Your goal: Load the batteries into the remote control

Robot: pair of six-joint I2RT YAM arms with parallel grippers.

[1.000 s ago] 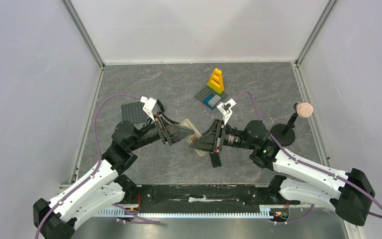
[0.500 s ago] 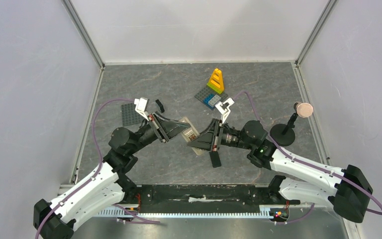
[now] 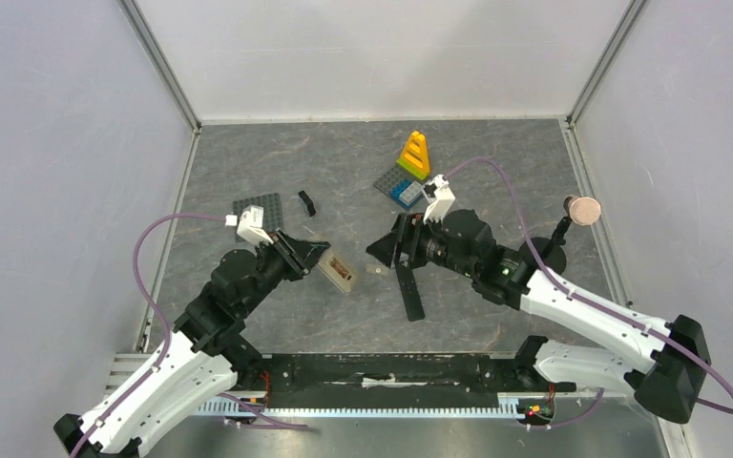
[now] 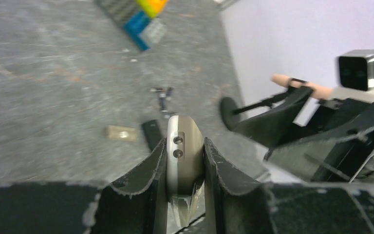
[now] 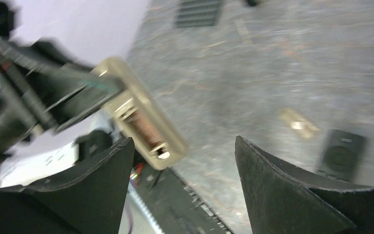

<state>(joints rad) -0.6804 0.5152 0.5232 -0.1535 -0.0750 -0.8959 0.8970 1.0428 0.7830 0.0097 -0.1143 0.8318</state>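
**Top view.** The left hand [image 3: 317, 258] is clenched on the remote [image 3: 341, 271] and grips its far-left end. The remote is held above the surface [image 3: 248, 153], left of centre. Its long axis runs diagonally, with the free end pointing near-right. The slot face is turned up and shows brown inside. The right hand [image 3: 382, 253] is released and grasps nothing; it is near the remote's free end but apart from it. A tan piece [image 3: 377, 270] lies on the surface between the remote and a black bar [image 3: 408, 294].

**Left wrist view.** The remote [image 4: 187, 165] is pinched on both flat sides, thin edge toward the camera, with its long axis pointing away. The batteries [image 4: 163, 96] lie on the surface beyond it and are too blurred to count.

**Right wrist view.** The right hand's fingers [image 5: 282, 190] stand wide apart with nothing between them. The remote [image 5: 141, 122] is blurred. Its long axis runs from upper left to lower right, with the slot toward the camera and the free end at lower right.
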